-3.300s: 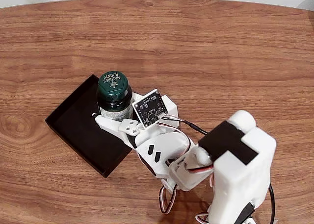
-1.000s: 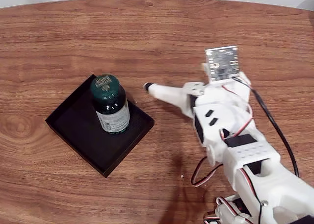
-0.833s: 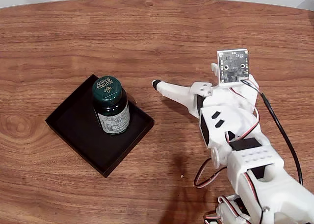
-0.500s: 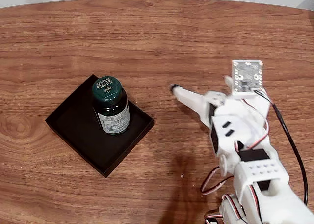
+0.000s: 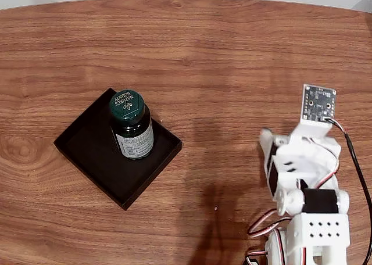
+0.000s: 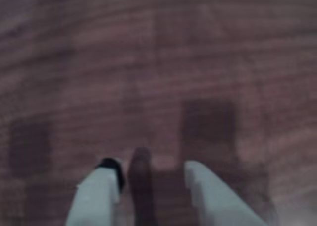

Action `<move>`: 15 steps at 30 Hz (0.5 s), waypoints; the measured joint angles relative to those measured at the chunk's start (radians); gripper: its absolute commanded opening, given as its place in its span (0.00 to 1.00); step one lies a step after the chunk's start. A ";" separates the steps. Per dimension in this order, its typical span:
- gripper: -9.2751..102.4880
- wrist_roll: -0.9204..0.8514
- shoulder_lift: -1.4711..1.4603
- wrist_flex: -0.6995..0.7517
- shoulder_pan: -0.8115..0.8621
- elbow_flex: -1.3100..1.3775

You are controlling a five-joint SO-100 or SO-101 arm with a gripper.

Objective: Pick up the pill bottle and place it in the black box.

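In the fixed view, the pill bottle (image 5: 132, 125) stands upright inside the black box (image 5: 93, 154), toward the box's far corner, its dark green cap (image 5: 128, 105) with light lettering facing up and its white and green label turned toward the near side. The box sits flat on the wooden bench (image 5: 221, 50), turned so that one corner points toward the near edge. My white arm (image 5: 305, 178) is well to the right of the box, folded back on itself, with the small circuit board of my camera (image 5: 318, 102) at its far end. From here my fingers (image 5: 266, 142) show as no more than a white tip on the side of the arm nearer the box, well apart from both box and bottle, and I cannot tell from this view how far apart they stand. A faint shadow lies on the bench between the box and my arm.

In the wrist view, the picture is blurred. My two pale fingers (image 6: 148, 174) rise from the bottom edge, the left one tipped in black, with a clear gap between them and nothing held in it. Beyond them is wood grain of the bench (image 6: 158, 52), with a few dark blurred patches of shadow.
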State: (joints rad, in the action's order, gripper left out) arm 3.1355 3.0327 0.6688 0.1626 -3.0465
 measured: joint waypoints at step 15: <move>0.08 0.133 0.250 0.624 0.052 0.000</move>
State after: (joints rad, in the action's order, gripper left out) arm 3.2689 3.2827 1.2931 0.2148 -3.0465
